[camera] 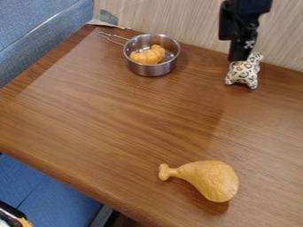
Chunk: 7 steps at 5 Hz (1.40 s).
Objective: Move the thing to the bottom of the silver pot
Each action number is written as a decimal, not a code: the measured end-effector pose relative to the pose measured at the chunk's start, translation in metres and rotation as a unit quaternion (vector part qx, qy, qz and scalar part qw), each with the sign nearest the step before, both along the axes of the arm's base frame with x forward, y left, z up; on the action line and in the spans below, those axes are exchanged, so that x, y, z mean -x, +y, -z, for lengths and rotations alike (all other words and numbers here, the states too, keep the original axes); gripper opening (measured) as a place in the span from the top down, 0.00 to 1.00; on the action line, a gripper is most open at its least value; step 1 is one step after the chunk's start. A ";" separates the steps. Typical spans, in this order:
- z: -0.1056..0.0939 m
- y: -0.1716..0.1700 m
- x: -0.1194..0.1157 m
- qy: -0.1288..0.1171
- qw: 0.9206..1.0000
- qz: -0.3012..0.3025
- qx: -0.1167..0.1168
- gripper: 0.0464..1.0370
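Note:
My black gripper [239, 51] hangs at the upper right, just above and in front of a small spotted animal figure [244, 72], partly covering it. The silver pot [151, 69] stands at the table's back, left of the gripper, its wire handle pointing to the upper left. Inside the pot lies an orange-yellow lumpy item [148, 55]. A toy drumstick [211, 179] rests on the wood near the front right, its bone end toward the left. Whether the gripper touches the figure is unclear.
The wooden table [112, 119] meets a pale wall [189, 22] behind. Blue seats [35, 31] border it at the upper left and below its front edge. A white and orange object [13, 217] shows at the bottom left corner.

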<state>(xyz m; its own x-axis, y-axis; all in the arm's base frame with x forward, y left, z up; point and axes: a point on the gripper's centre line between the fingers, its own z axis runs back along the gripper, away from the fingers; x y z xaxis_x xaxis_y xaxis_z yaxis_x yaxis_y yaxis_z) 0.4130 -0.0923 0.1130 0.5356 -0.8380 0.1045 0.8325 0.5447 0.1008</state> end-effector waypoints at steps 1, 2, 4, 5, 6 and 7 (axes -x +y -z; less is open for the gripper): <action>0.011 -0.020 -0.009 0.009 1.000 -0.011 -0.006 0.04; 0.025 -0.025 -0.013 0.019 0.999 -0.026 -0.022 0.04; 0.042 -0.016 -0.019 0.013 0.996 -0.035 -0.084 0.09; 0.049 -0.009 -0.019 0.008 0.993 -0.043 -0.105 0.31; 0.053 -0.007 -0.018 0.009 0.993 -0.042 -0.110 0.46; 0.052 -0.007 -0.016 0.006 0.993 -0.035 -0.110 0.48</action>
